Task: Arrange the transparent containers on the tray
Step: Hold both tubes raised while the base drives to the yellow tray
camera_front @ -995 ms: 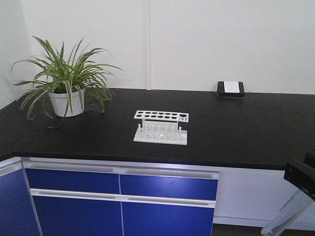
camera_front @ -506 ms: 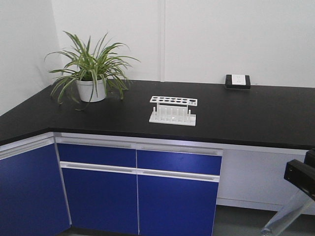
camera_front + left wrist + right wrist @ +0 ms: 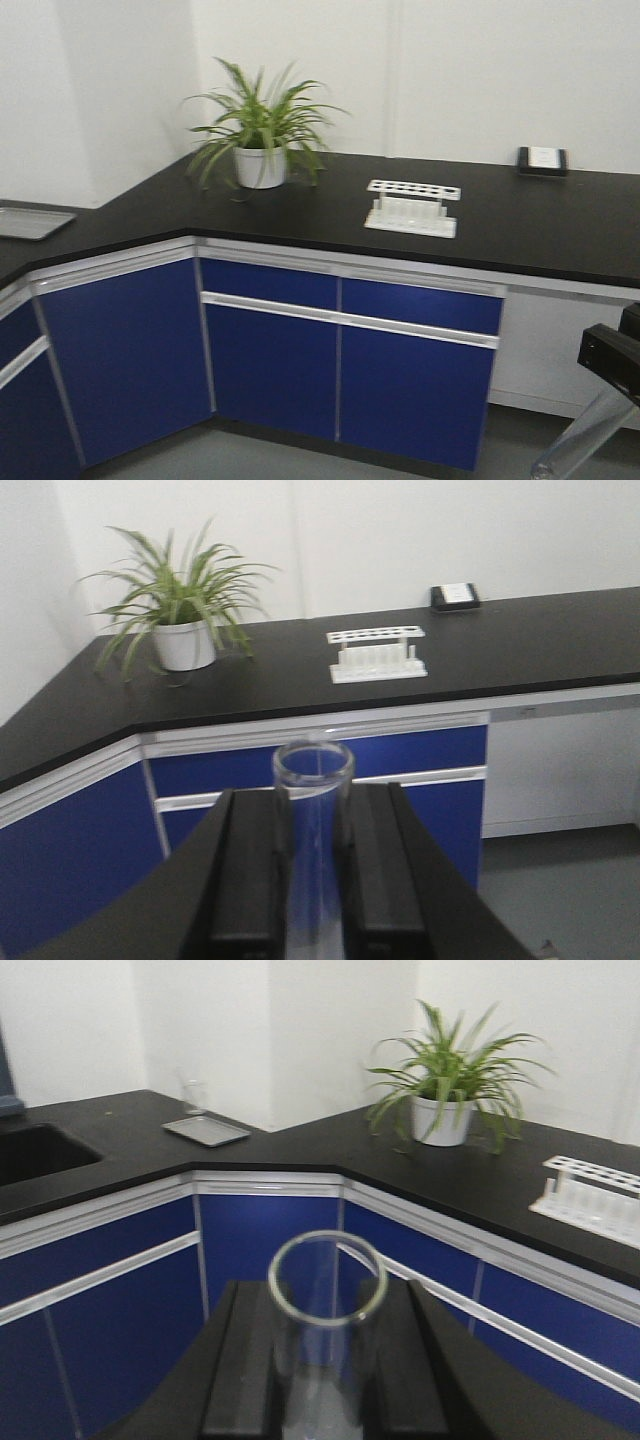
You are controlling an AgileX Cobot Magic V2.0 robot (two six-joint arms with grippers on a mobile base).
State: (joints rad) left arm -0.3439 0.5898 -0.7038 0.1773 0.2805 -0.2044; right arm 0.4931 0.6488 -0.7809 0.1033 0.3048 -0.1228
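Note:
Each wrist view shows a clear glass test tube clamped between black fingers. My left gripper (image 3: 313, 798) is shut on one transparent container (image 3: 313, 765), whose open rim sticks out past the fingertips. My right gripper (image 3: 327, 1298) is shut on a second transparent container (image 3: 327, 1260) with a wider-looking rim. In the front view that right-hand tube (image 3: 583, 436) and its black gripper (image 3: 612, 362) show at the lower right, out in front of the cabinets. Both grippers hang above the floor, well short of the counter. The tray is in view.
An L-shaped black counter (image 3: 520, 235) over blue cabinets (image 3: 270, 350) carries a white holed rack (image 3: 412, 207), a potted plant (image 3: 260, 150) and a wall socket (image 3: 542, 160). On the left wing lie a flat grey metal pan (image 3: 205, 1130), a small clear beaker (image 3: 193, 1095) and a dark sink (image 3: 30, 1150).
The front view has pulled back from the counter and swung left: rack and plant have slid right and shrunk, and the counter's corner and grey pan have come into sight. Both tubes stay gripped.

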